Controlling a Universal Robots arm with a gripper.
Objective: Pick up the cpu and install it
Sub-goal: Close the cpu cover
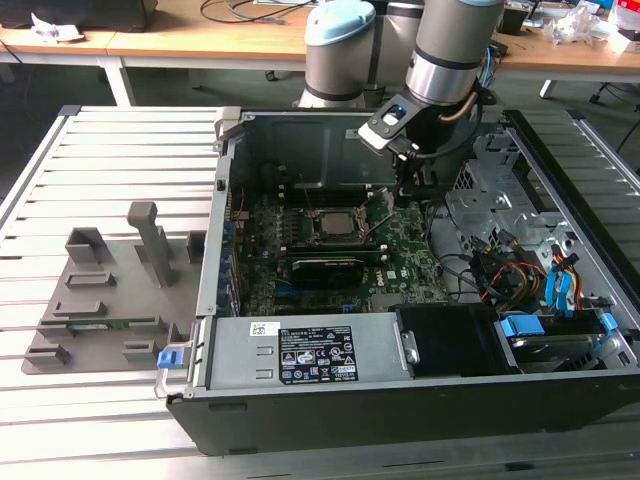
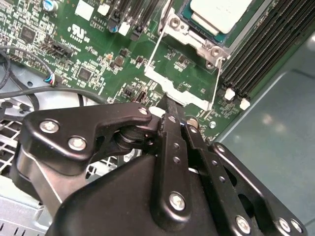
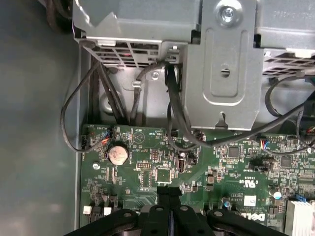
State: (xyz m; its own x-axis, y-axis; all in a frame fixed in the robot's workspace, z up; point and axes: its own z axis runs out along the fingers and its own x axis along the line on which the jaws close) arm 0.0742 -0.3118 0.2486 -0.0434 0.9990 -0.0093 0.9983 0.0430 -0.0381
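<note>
We see, in the exterior view, an open computer case [image 1: 400,400] lying on a slatted metal bench [image 1: 100,150], toward the edge of the bench on the exterior view's right. A grey fixture tray [image 1: 100,290] rests on the bench just beside the case, on the exterior view's left. The arm [image 1: 450,50] reaches down into the case, over the green motherboard [image 1: 400,265] on the side nearest the drive cage [image 1: 500,200]. The socket [image 1: 335,222] sits near the middle of the board, apart from the arm. In the second wrist view we find the cpu [image 2: 221,12], its pale silver top up, lying flat inside the socket's metal frame, with a thin wire lever [image 2: 152,49] standing out along one side and black memory slots [image 2: 266,54] just beside it. The jaws are pressed together with nothing between them; their tip is near the frame's outer plate and clear of the cpu, and we cannot tell whether it touches the board. In the first wrist view we see the same closed jaws above the board, with a coin battery [image 3: 118,154] near one edge of the board and black cables [image 3: 177,123] running up to the drive cage.
</note>
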